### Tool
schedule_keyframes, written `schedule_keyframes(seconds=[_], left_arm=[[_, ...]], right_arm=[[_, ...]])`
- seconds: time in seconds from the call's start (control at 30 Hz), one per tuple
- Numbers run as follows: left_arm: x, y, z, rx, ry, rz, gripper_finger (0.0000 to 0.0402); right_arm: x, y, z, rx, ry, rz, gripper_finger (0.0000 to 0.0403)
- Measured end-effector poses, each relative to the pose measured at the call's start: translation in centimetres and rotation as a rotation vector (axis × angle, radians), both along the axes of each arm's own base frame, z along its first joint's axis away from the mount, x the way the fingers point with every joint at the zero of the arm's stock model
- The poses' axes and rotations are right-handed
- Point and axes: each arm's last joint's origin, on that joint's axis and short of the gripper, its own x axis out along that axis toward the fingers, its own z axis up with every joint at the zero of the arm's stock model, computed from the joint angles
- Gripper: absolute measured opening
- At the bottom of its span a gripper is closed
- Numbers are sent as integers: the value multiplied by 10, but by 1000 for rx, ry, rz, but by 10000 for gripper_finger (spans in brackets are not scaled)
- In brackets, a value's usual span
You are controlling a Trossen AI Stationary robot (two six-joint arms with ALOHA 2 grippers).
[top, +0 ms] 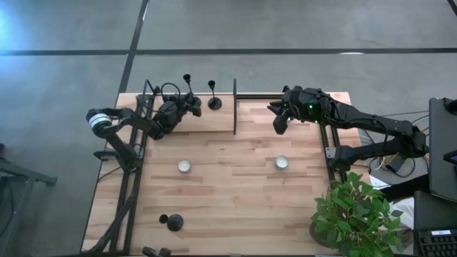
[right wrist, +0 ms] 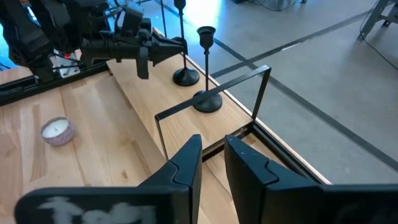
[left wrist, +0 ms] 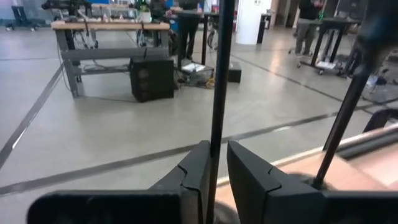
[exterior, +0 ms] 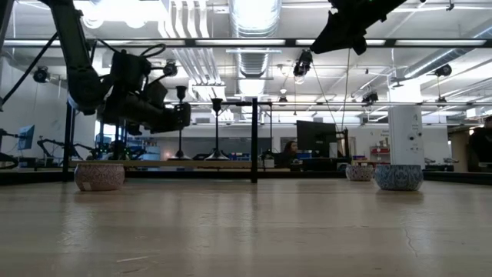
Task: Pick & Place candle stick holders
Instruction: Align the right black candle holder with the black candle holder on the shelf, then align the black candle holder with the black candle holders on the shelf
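Candle stick holders: two upright at far edge of table (top: 235,185), left of thin metal divider frame (top: 235,107), one (top: 190,93) w/ stem between left gripper (top: 191,106) fingers, narrow on stem, second holder (top: 214,100) just right, third (top: 173,222) near-left, right gripper (top: 277,121) raised far-right, fingers narrow, holding nothing.

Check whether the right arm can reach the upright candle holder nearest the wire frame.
Probably not directly. The upright wire frame stands between the right gripper and that candle holder, and the left gripper sits close beside it. Coming over the frame's top looks possible.
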Motion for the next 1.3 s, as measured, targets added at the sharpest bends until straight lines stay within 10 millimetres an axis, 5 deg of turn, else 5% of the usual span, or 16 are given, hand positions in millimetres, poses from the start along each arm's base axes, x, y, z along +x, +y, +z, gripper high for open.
schedule_keyframes(seconds=[0.5,1.0,1.3], left_arm=[[-1,-8,-2,-15,-14,-26,63],[-46,-43,8,10,-96,-30,63],[-59,-64,19,-18,-117,-317,63]], right_arm=[[0,0,0,20,-12,-11,75],[0,0,0,11,-6,-6,82],[0,0,0,-68,40,37,65]])
